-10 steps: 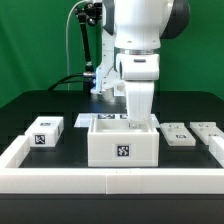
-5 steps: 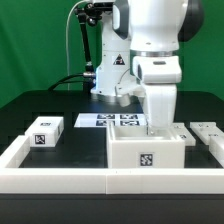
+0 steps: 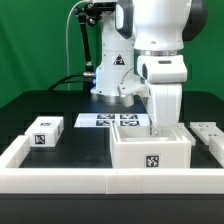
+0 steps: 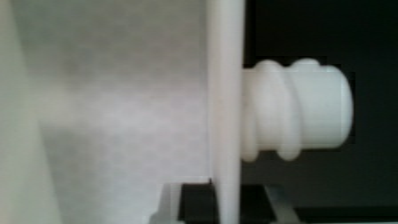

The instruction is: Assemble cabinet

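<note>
The cabinet body point(image 3: 152, 152), a large white open-topped box with a marker tag on its front, stands on the black table toward the exterior view's right. My gripper point(image 3: 163, 124) reaches down into it from above and is shut on one of its walls. In the wrist view the thin white wall point(image 4: 226, 100) runs between my dark fingers point(image 4: 196, 203), with a ridged white knob point(image 4: 299, 108) on one side of it. A smaller white tagged block point(image 3: 44, 133) lies at the exterior view's left. A flat white tagged piece point(image 3: 208, 131) lies at the far right.
The marker board point(image 3: 112, 120) lies behind the cabinet body near the robot base point(image 3: 112, 80). A low white rail point(image 3: 60, 179) edges the table's front and sides. The cabinet body stands close to the front rail.
My gripper and the cabinet body have moved together toward the exterior view's right, mostly in the first half second. The small block at the left has not moved.
</note>
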